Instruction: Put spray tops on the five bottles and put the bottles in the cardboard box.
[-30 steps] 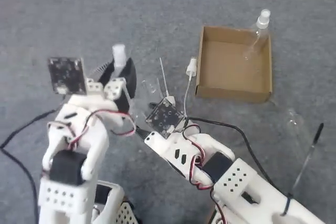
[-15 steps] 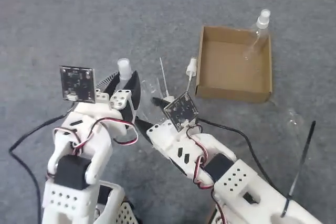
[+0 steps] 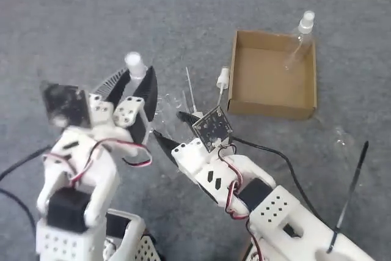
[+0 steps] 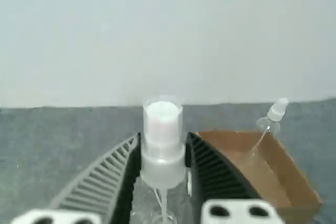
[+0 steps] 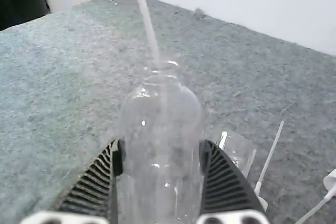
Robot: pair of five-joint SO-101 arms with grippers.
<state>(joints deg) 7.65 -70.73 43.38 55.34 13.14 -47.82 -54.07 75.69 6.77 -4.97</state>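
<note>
Grey felt covered the table (image 3: 73, 22), and a plain white wall (image 4: 168, 24) stood behind it. On the left, the left arm was raised, its wrist tipped up and away, so the left gripper (image 3: 137, 71) pointed toward the far side. Its jaws were clamped on a white spray top (image 4: 163, 124), pinched at the collar with the head up and the thin dip tube (image 5: 147, 24) hanging below.

From the near right, the right arm lay low and diagonal toward the far left, its forearm nearly flat above the felt. The right gripper (image 5: 161, 148) sat just right of the left one and nearer. Its jaws clasped a clear bottle (image 5: 160, 114) by the body, upright, mouth open. The dip tube ran down to that mouth and seemed to enter the neck, though how deep could not be told.

At the far right, well apart from both grippers, sat the cardboard box (image 3: 272, 109), open side up. A capped bottle (image 3: 299, 38) leaned in its far right corner, head over the rim. Just left of the box a loose spray head (image 3: 223, 79) lay on the felt, with another beside it. A lying bottle (image 5: 233, 148) rested just beyond the right gripper. An empty bottle (image 3: 341, 140) lay on its side, nearer than the box and to its right.
</note>
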